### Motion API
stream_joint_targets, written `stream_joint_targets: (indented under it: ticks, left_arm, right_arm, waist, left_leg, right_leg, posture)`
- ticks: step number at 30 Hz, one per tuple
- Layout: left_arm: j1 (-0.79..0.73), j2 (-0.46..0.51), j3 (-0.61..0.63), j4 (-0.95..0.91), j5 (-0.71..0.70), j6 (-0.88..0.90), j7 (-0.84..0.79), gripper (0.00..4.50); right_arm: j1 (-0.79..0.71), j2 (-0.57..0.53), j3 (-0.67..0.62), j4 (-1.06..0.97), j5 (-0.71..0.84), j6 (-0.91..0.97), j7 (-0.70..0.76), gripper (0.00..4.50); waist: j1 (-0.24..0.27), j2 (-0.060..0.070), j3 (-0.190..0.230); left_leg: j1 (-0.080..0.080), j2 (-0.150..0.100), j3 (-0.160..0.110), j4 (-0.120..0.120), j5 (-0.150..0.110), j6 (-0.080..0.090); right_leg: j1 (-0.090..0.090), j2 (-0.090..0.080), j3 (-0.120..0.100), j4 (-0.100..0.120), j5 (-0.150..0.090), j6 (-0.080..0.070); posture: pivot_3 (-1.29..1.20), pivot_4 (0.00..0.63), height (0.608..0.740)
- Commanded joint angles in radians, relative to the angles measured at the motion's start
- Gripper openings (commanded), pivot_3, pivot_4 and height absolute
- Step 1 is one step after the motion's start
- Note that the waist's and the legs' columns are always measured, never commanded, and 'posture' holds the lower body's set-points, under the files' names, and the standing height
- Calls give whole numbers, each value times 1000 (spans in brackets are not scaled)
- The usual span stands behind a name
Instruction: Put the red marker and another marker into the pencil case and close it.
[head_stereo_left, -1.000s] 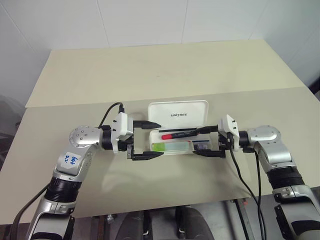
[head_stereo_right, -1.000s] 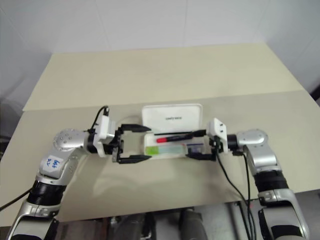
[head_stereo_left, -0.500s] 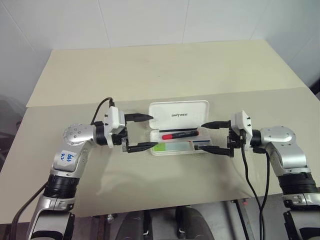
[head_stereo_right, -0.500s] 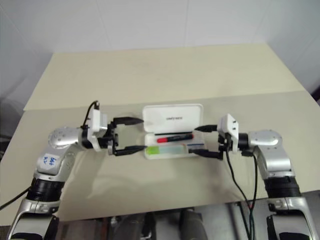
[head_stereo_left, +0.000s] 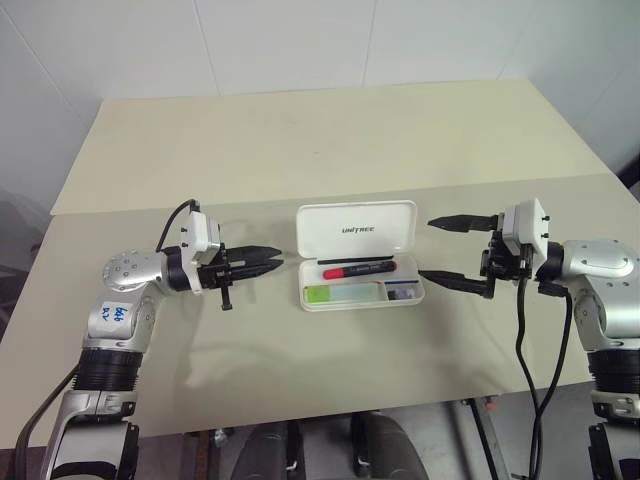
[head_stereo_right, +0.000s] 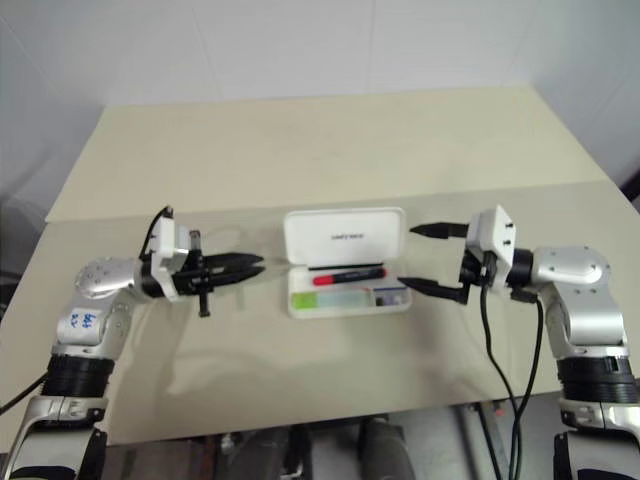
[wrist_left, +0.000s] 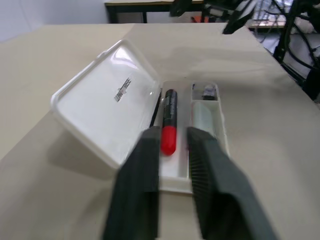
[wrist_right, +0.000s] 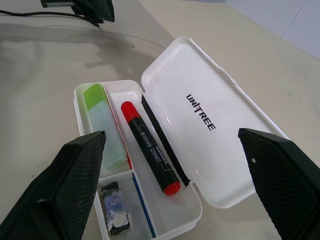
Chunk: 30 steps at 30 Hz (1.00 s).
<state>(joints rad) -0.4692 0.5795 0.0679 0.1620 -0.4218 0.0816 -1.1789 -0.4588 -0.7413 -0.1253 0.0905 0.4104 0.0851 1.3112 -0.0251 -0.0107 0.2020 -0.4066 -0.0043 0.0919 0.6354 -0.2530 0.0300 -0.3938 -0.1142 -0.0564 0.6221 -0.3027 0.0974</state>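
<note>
The pencil case lies open on the worktop, holding the red marker and green highlighter. Left gripper closed and empty; right gripper spread wide.

My head pair looks down over the table; both wrist cameras face inward (close-up) at the shared pencil case.

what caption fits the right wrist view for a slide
Open pencil case holding the red marker and green highlighter, framed by the right gripper's open fingers.
</note>
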Motion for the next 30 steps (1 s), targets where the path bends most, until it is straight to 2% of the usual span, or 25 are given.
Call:
stream_joint_targets:
  ticks: [1,7,14,21,30]
  left_arm:
    - [-26,11,45,23,24,-59,50,28]
    - [-45,-78,68,56,100,-118,296,28]
    - [-83,-120,-21,155,265,-47,480,28]
    - [-184,-189,-77,280,282,-54,459,28]
    - [-278,-285,-96,324,245,-94,369,28]
  right_arm:
    - [-7,-13,-8,-28,8,-16,-5,4500]
    - [-9,2,7,-40,5,-12,-23,4500]
    - [-11,9,23,-54,-4,-20,-43,4500]
    - [-29,13,36,-96,4,-1,-70,4500]
    - [-18,12,31,-111,6,9,-88,4500]
  waist:
    - [0,0,0]
    - [3,0,0]
    - [14,-1,0]
    - [30,-2,1]
    - [32,-3,1]
  left_leg:
    - [0,0,0,0,0,0]
    - [0,0,0,0,0,0]
    - [0,0,1,1,1,1]
    - [0,0,1,2,1,1]
    - [-2,0,2,5,1,-1]
  right_leg:
    - [0,0,0,0,0,0]
    - [0,0,0,0,0,0]
    - [0,0,-6,1,0,1]
    - [0,0,-10,2,0,1]
    - [0,-2,-17,0,1,1]
  posture:
    - [0,150,740]
    - [0,150,740]
    - [0,150,740]
    - [0,150,740]
    - [0,150,740]
